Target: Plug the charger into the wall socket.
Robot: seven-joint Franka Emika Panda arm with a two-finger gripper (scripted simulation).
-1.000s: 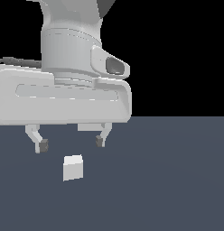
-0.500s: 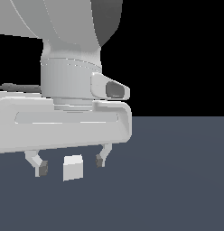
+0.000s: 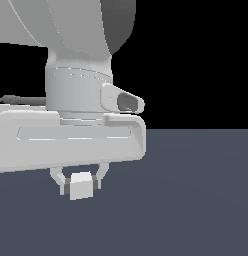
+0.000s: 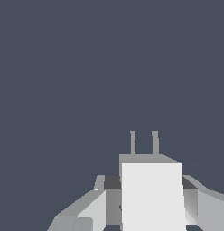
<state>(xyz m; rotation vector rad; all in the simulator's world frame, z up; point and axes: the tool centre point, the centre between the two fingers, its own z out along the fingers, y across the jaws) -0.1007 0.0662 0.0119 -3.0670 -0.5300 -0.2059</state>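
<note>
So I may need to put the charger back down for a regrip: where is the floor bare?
The grey floor is bare on the exterior view's right of the gripper and in front of it. The wrist view shows bare floor beyond the charger and its prongs. The only crowded spot is around the charger, between the jaws.

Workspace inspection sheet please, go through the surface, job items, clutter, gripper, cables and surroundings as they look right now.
Surface: plain dark grey-blue floor, bare where visible.
Job's things: charger, a small white block, sits between the gripper fingers; two prongs point away from the wrist camera. Wall socket: nothing seen in either view.
Clutter: nothing seen.
Gripper: gripper low over the floor, fingers flanking the charger; contact cannot be confirmed.
Cables: thin grey line behind the arm, possibly a cable.
Surroundings: black background above the floor.
</note>
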